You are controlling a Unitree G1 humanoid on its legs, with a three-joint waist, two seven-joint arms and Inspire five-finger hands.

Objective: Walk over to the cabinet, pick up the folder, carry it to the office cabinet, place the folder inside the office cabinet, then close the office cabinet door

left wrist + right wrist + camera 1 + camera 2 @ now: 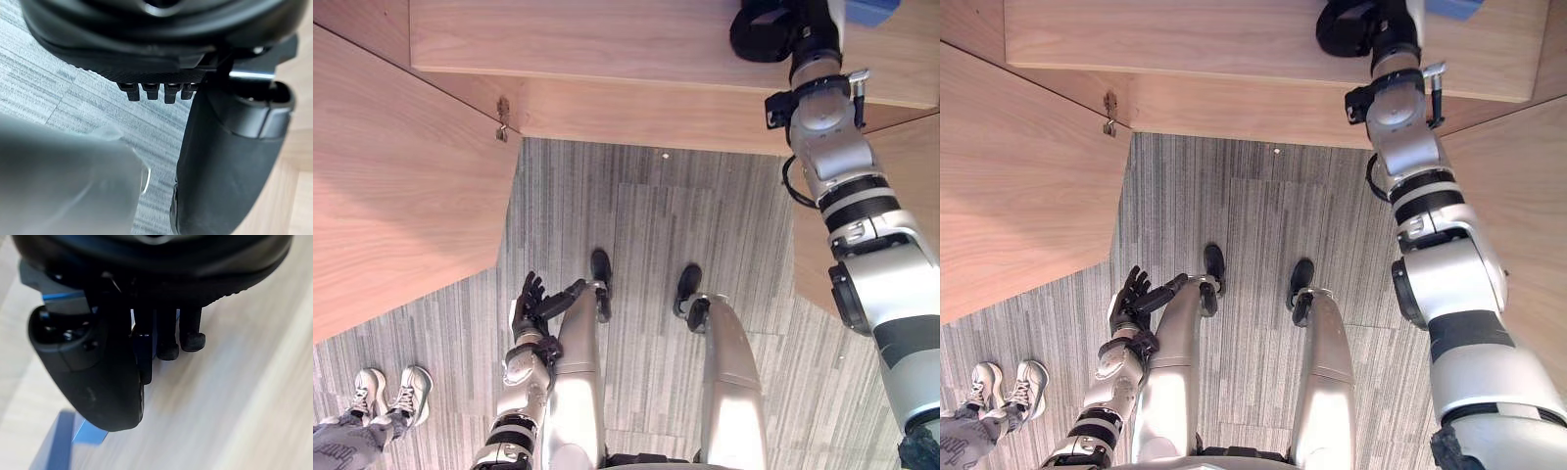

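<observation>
A blue folder [873,10] lies on the wooden shelf [607,39] of the open cabinet, at the far right. My right hand [773,29] reaches up over that shelf, right beside the folder. In the right wrist view the right hand [98,372] has its thumb and curled fingers closed on nothing, with blue showing between the fingers above pale wood. Low by my side, my left hand [530,304] hangs with straight fingers and holds nothing.
The cabinet's left door [401,196] stands swung open toward me, with a metal hinge [502,119] at its inner corner. Another wooden panel [1518,196] stands at the right. Grey striped carpet [646,235] lies between them. A person's white shoes [391,392] show at the lower left.
</observation>
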